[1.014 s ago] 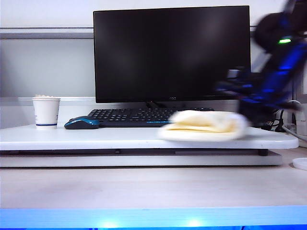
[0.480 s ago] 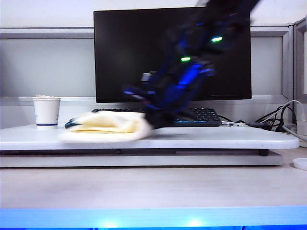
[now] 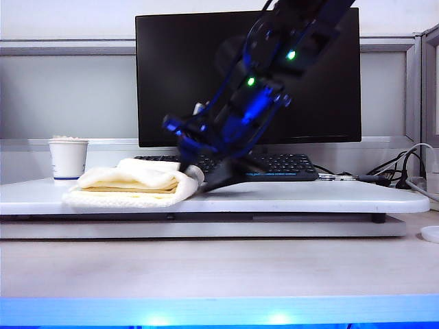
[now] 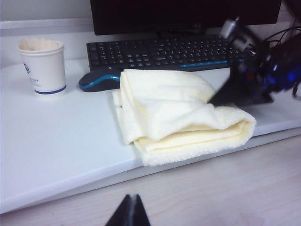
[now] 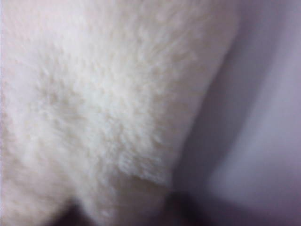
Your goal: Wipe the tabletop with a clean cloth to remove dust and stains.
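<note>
Cloth: we see the cloth (image 3: 130,186) lying folded at the tabletop's (image 3: 309,199) nine o'clock end, having travelled there from the three o'clock end within the last second.
Neighbours: cup (image 3: 68,159) just beyond it at ten o'clock; mouse (image 4: 99,80) and keyboard (image 4: 164,49) behind.
Right pincer: the right pincer (image 3: 195,177) sits at the cloth's three o'clock edge; we cannot tell whether its jaws still pinch the cloth or are letting go.
Left pincer: the left pincer (image 4: 130,213) is pressed together, parked off the tabletop, idle.
Meaning: one full sweep across looks complete; we judge the front strip wiped, the rest still to do.
</note>
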Controlling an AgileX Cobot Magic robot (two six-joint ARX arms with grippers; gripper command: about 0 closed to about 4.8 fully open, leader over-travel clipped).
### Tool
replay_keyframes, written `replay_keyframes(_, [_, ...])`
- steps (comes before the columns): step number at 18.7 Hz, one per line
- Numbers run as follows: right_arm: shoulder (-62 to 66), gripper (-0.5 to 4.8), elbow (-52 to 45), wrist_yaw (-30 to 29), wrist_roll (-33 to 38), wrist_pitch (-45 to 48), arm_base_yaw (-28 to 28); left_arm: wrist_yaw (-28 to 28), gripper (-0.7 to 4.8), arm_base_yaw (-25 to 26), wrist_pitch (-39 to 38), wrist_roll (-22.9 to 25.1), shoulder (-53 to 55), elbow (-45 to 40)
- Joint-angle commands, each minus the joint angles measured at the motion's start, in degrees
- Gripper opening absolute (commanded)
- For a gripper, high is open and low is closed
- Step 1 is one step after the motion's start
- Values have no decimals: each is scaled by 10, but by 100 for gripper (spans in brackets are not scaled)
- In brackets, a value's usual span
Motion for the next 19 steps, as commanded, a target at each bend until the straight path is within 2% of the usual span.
replay_keyframes(1, [-27,409,-1,3,-5,-10,0,0,-4,1,8,0,0,1])
replay_keyframes(5, [-98,409,-1,19,-52,-6,-11,0,-3,1,8,0,0,0])
replay_keyframes(6, [-129,408,-1,23,-68,-7,-28,0,-2,1,8,0,0,0])
replay_keyframes(8, [-171,375,-1,38,-104,-15,-52,0,-1,1,8,0,0,0])
replay_keyframes(10, [-206,364,-2,49,-137,-31,-73,0,1,1,8,0,0,0])
replay_keyframes(13, [-248,364,-4,47,-160,-54,-113,-2,84,1,8,3,0,0])
replay_keyframes(16, [-285,364,-25,47,-168,-53,-147,-24,90,1,8,3,0,0])
replay_keyframes(19, [-366,355,-109,47,-167,-19,-199,-38,90,1,8,3,0,0])
